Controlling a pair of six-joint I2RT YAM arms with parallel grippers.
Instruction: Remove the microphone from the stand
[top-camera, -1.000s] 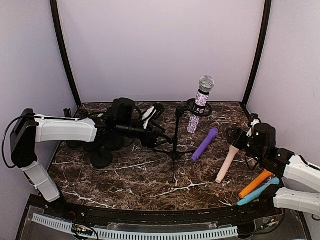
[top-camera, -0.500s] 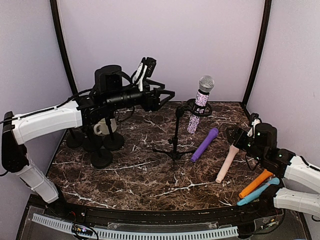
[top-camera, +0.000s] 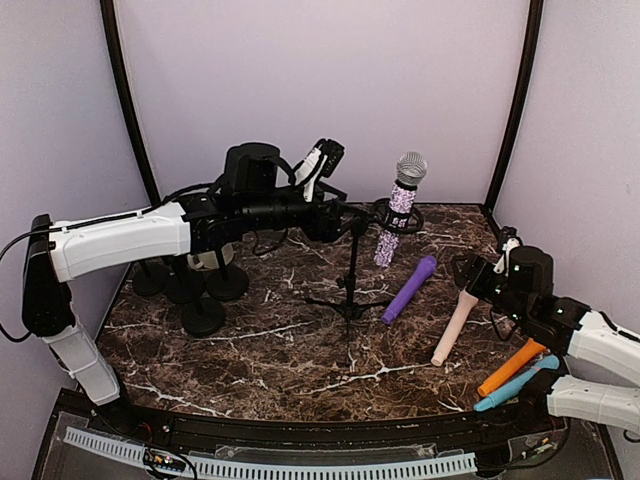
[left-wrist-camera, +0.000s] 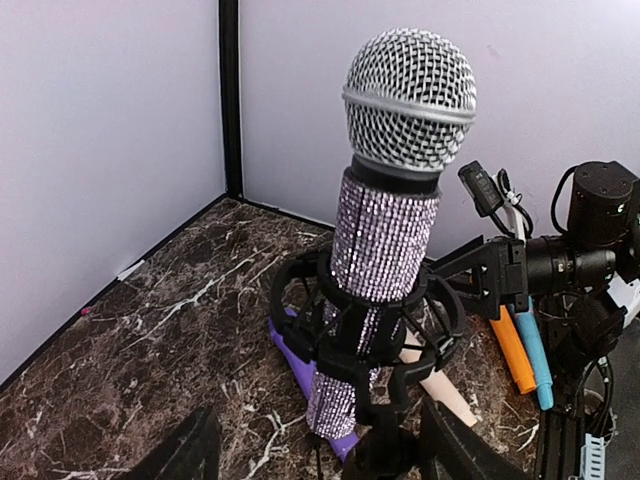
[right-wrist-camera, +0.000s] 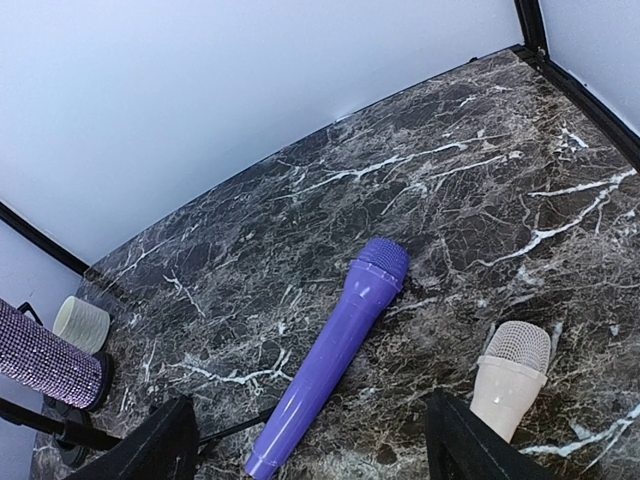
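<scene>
We see the sparkly microphone (left-wrist-camera: 385, 235) standing upright in the clip of its stand (top-camera: 352, 265), towards the back of the bench (top-camera: 250, 350). Our left hand (top-camera: 335, 213), fingers apart, seems just beside it, not touching. The right hand (top-camera: 468, 272) hangs low with its fingers apart, holding nothing.

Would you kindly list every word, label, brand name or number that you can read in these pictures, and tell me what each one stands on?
No text can be read in any of the views.
The sparkly microphone shows only rhinestones and no brand.
The stand bears no label that can be made out.
The purple microphone and the cream microphone are plain, with no print.
</scene>
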